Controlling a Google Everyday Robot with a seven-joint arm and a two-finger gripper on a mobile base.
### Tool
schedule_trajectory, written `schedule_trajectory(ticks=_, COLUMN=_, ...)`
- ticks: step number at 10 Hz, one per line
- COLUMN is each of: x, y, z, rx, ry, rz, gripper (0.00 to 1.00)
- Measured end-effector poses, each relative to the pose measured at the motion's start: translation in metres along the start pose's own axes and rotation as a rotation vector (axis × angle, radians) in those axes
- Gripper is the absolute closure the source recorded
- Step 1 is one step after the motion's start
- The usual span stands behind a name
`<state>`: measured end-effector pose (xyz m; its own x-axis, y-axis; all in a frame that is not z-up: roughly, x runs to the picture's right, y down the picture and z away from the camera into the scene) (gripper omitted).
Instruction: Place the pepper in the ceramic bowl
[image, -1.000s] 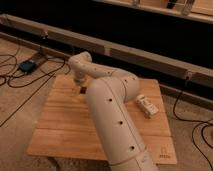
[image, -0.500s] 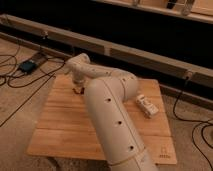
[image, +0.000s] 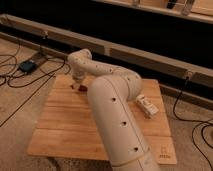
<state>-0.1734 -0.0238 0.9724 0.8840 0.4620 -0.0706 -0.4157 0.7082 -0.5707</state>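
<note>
The gripper (image: 76, 83) has its jaws closed. It points down at the far left part of the table (image: 60, 125), its tip at or just above the wood. The pepper (image: 81, 88) shows as a small dark red shape right at that tip, slightly toward the right side, low on the boards. Whether the closed jaws are pinching it or only touching it cannot be told.

Behind the gripper the white wrist bends at a rounded joint, and the arm (image: 112, 117) runs back across the middle of the table toward the camera, hiding much of the wood there.

To the right of the arm, near the table's right edge, a small white object (image: 146, 106) lies flat, well apart from the pepper.

On the floor to the left, beyond the table's far corner, sits a blue box (image: 29, 65). A dark cable (image: 177, 100) hangs down past the table's right side.
</note>
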Motion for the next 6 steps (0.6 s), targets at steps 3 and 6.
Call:
schedule_trajectory(ticks=3, x=0.002, y=-0.008, z=-0.022, rx=-0.003, ry=-0.019, rz=0.023, gripper=1.00)
schedule_trajectory(ticks=6, x=0.011, y=-0.022, z=-0.043, rx=0.018, ry=-0.026, rz=0.046, gripper=1.00)
